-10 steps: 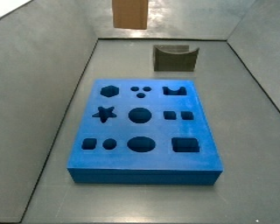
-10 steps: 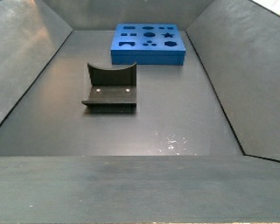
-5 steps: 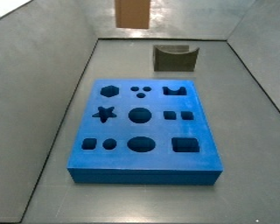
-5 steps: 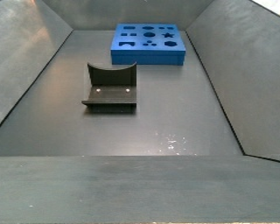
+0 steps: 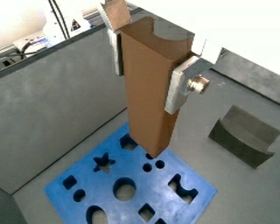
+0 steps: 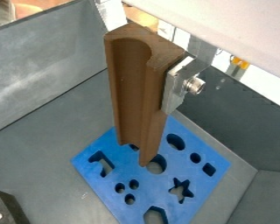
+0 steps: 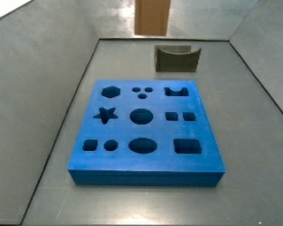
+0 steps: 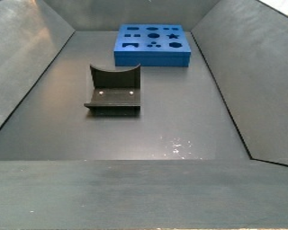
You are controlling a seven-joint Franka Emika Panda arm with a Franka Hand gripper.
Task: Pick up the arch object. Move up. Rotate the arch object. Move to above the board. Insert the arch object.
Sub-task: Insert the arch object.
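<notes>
Arch object (image 8: 114, 90) sits on the desk (image 8: 171, 126) around mid-length, untouched, notch side up, and I also see it in a wrist view (image 5: 245, 136). It's well apart from the board (image 8: 153, 45), which lies flat towards the desk's far edge in that side view, cut-outs facing up. Tool (image 5: 149, 74) is not on the arch: it's up above the board, clamped on a tall brown slab (image 5: 149, 83) held upright, silver fingers (image 5: 181, 86) pressed to its sides. Slab's lower end hangs over the board's (image 6: 130, 171) cut-outs in both wrist views. I only catch the slab (image 7: 151, 13) at the frame's top in a side view.
</notes>
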